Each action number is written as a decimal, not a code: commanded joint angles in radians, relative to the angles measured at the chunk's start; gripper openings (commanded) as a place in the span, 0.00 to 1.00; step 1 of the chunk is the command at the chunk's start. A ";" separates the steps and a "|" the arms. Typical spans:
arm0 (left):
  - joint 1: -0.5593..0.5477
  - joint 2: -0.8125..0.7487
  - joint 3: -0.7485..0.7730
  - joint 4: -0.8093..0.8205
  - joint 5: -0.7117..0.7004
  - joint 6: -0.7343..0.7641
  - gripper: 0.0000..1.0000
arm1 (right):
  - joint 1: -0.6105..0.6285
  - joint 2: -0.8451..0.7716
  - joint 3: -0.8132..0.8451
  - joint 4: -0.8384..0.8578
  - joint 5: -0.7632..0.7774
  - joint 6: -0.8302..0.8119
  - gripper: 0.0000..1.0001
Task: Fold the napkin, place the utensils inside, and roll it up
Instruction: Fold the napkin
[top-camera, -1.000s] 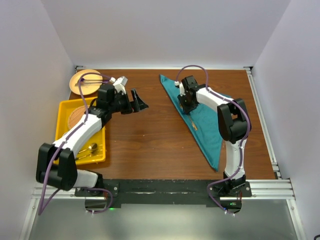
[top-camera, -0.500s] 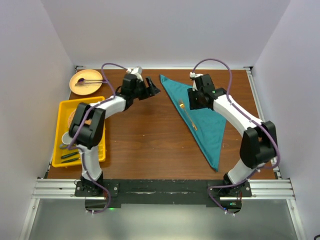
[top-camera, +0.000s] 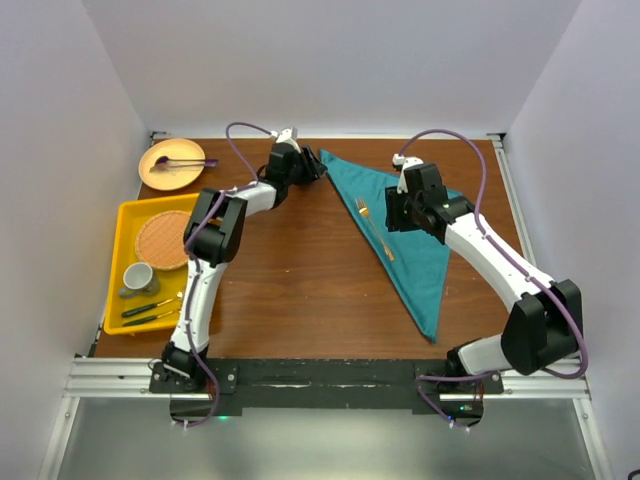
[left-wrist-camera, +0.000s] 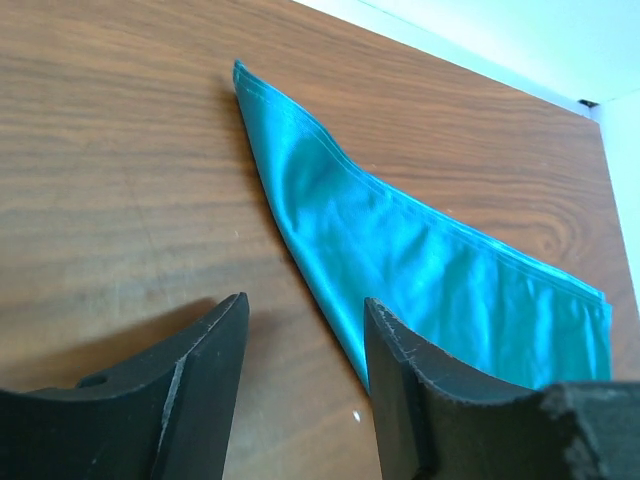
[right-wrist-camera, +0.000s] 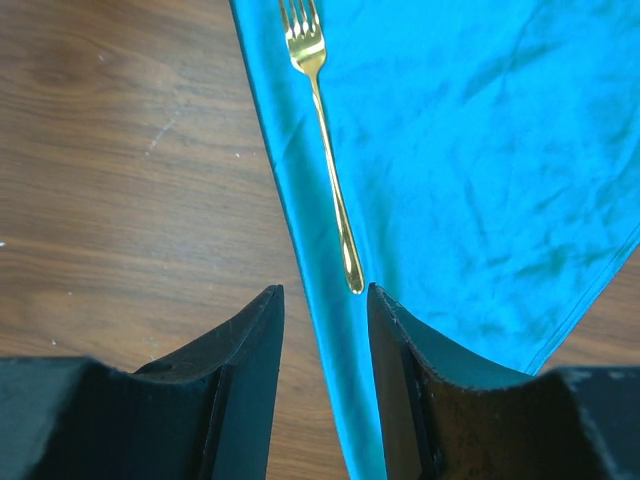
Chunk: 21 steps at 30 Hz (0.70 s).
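Napkin (top-camera: 415, 235) folded, flat on worktop (top-camera: 290, 285). Fork (top-camera: 374, 228) lies on its left edge. Left claw (left-wrist-camera: 305, 305) apart, empty, near far corner. Right claw (right-wrist-camera: 325, 293) apart, empty, above fork handle.

The light is bright and even, coming from above. The napkin (left-wrist-camera: 420, 260) has a soft sheen and the fork (right-wrist-camera: 323, 130) glints. The left gripper (left-wrist-camera: 305, 303) throws a faint shadow on the table (left-wrist-camera: 100, 150).
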 joint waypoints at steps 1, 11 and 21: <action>0.012 0.060 0.108 0.072 -0.012 -0.008 0.51 | 0.000 -0.034 -0.008 0.042 0.004 0.005 0.43; 0.043 0.218 0.254 0.106 -0.003 -0.121 0.46 | 0.000 -0.073 -0.011 0.040 -0.006 0.021 0.43; 0.055 0.346 0.386 0.181 0.069 -0.232 0.41 | 0.000 -0.088 -0.002 0.016 -0.018 0.024 0.42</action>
